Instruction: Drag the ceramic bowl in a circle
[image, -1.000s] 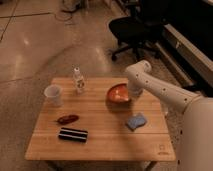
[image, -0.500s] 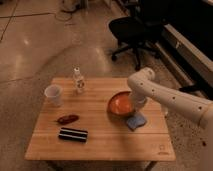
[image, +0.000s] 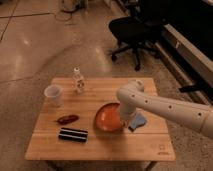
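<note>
Down at the right rim of the bowl (image: 106, 119): gripper (image: 123, 119), closed narrow, seemingly pinched on that rim, though partly hidden behind the wrist. Reaching in from the right edge of the table (image: 150, 146), with the arm bent over its right half.

Right of centre, nearer the front edge than the back: the bowl, flat on the wood and upright. Round, so no long axis to reckon with. Directly left of the gripper, so best led around from the right rim, on the side nearest the arm. Only one arm, hence no choice of nearer hand.

Just right of the gripper, touching or almost touching the bowl's rim: blue cloth (image: 140, 121); cannot tell which. Likely to be swept along on a rightward swing. Left of the bowl and apart from it: red item (image: 67, 119). In front of that, near the front edge: black bar (image: 73, 135). Probably the first obstacles on a leftward sweep. More room toward the back edge.

Inside the bowl: nothing seen, only glossy orange. Near the left edge: cup (image: 53, 94), upright, contents not to be told. Toward the back edge: bottle (image: 78, 80), upright, well apart from the bowl.
</note>
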